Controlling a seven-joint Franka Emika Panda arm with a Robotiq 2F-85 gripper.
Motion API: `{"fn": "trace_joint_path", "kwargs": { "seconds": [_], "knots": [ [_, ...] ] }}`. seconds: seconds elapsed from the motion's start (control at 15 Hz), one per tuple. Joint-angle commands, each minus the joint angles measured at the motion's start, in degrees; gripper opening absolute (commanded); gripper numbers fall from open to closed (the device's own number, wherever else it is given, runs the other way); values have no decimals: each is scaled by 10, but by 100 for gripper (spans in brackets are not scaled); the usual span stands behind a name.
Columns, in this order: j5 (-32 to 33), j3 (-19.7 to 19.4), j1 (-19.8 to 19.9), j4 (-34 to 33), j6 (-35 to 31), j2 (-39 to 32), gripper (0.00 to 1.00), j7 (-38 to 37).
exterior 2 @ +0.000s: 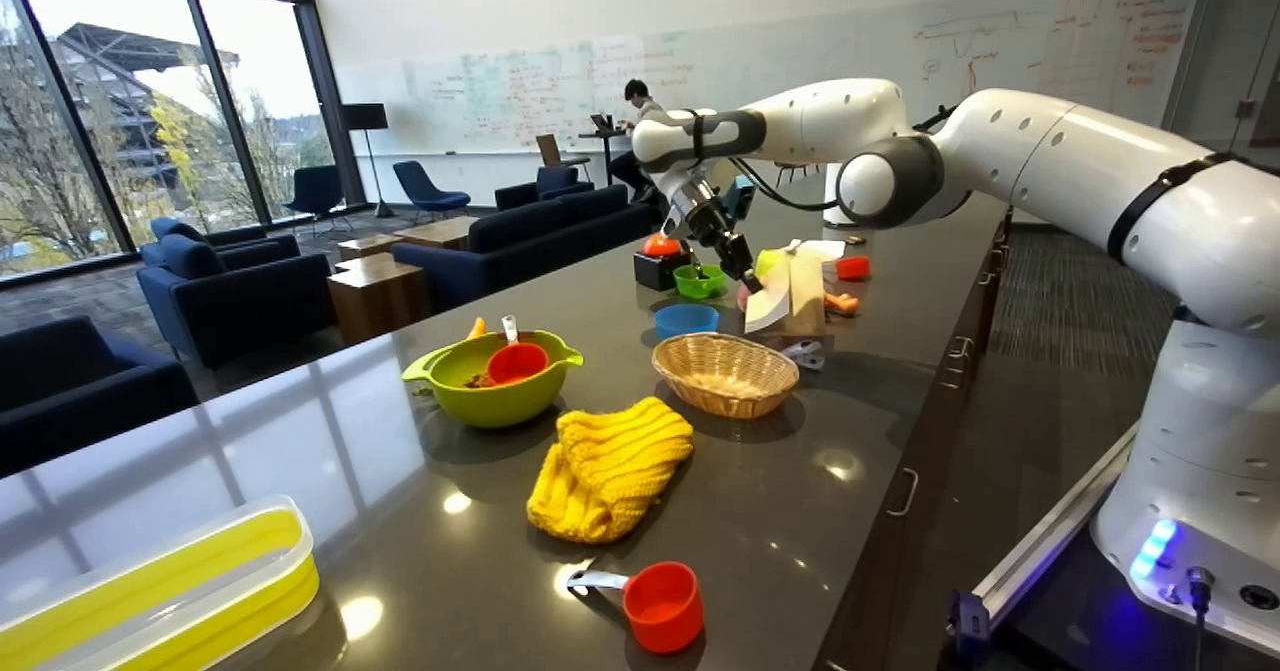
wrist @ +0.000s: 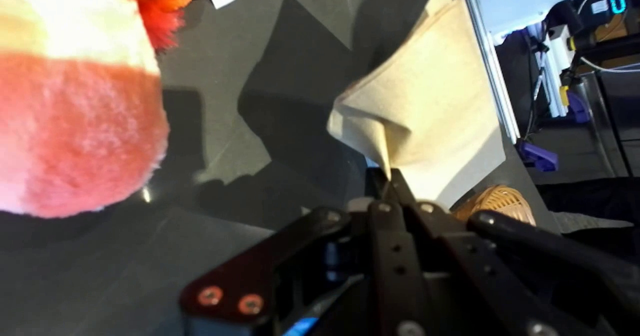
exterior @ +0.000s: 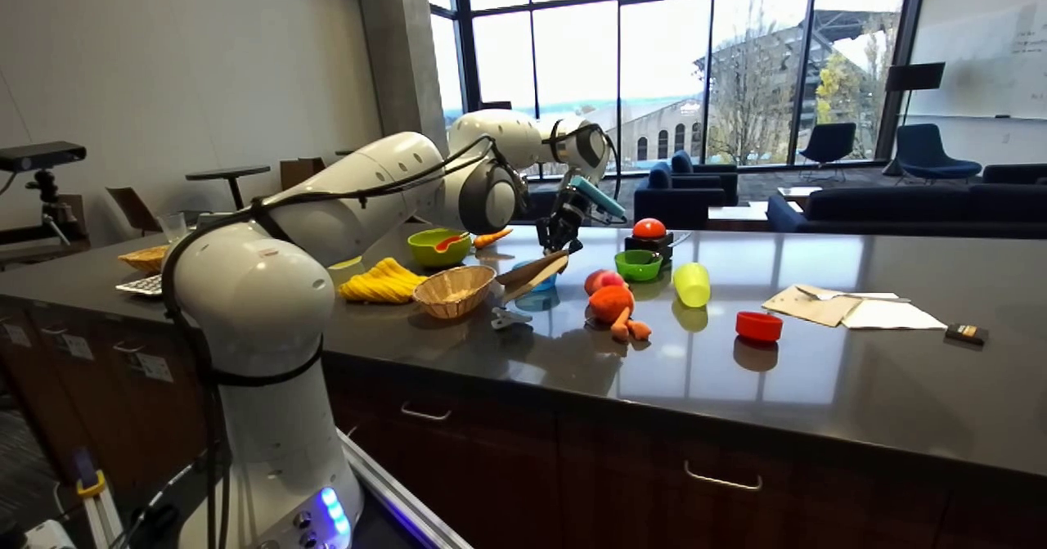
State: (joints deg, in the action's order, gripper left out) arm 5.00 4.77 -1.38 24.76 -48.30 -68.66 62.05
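Observation:
My gripper (wrist: 384, 178) is shut on a pinched fold of a tan paper napkin (wrist: 430, 85), seen in the wrist view. The napkin hangs off the fingertips above the dark counter, its shadow falling beside it. In an exterior view the gripper (exterior: 563, 246) points down and the napkin (exterior: 530, 276) slants toward the wicker basket (exterior: 455, 295). A blue bowl (exterior 2: 686, 321) stands below and near the gripper (exterior 2: 750, 279), next to the basket (exterior 2: 728, 379). An orange and pink plush toy (wrist: 85, 130) lies to the left in the wrist view.
A silver clip (exterior: 509, 318) lies by the basket. Around stand a green cup (exterior: 638, 265), a red button on a black box (exterior: 649, 234), a yellow cup (exterior: 692, 285), a red cup (exterior: 758, 326), a green bowl (exterior 2: 490, 391) and a yellow knitted cloth (exterior 2: 612, 471).

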Motion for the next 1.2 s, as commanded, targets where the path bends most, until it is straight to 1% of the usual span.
{"fn": "trace_joint_path", "kwargs": {
  "seconds": [0.0, 0.4, 0.87, 1.0, 1.13],
  "knots": [
    [4, -15, -1, -9, -59, 8, 0, -67],
    [20, -38, -5, -21, -205, 6, 0, -162],
    [16, -59, -2, -22, -341, 4, 0, -337],
    [25, -73, -7, -22, -374, 0, 0, -386],
    [64, -104, -24, -17, -397, -6, 0, -394]
  ]
}}
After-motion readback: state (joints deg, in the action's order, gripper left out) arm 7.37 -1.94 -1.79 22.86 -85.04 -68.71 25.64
